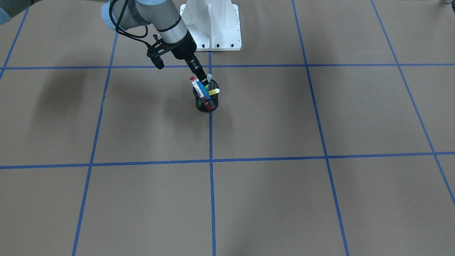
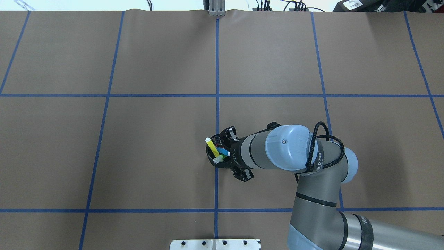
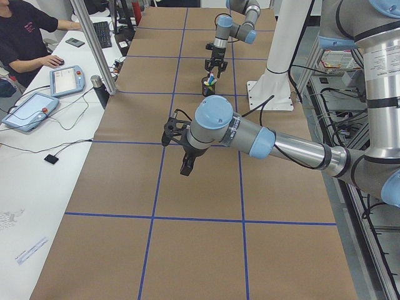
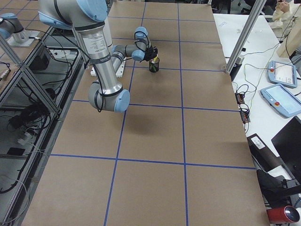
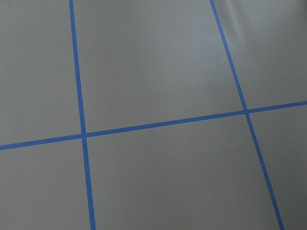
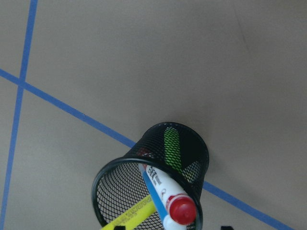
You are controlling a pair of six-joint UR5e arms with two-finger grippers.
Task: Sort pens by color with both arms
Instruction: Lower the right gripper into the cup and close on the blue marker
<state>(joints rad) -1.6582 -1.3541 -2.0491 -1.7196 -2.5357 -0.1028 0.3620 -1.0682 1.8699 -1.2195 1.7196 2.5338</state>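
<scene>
Pens (image 1: 202, 89) all stand in one black mesh cup (image 1: 210, 106), which sits on a blue tape line (image 1: 211, 142) of the bench (image 1: 270, 121), near the white pedestal (image 1: 213, 25). The red-capped pen (image 6: 181, 211) and the blue pen (image 1: 204, 91) lean side by side on the rim. The yellow pen (image 2: 212, 146) leans the other way, and the lime green pen (image 6: 171, 146) sticks up out of the cup too. The right gripper (image 1: 203, 81) dips among the pen tops; I cannot tell whether its jaws grip anything. The left gripper (image 3: 186, 167) hangs above bare bench, well apart; its jaws stand wide open.
</scene>
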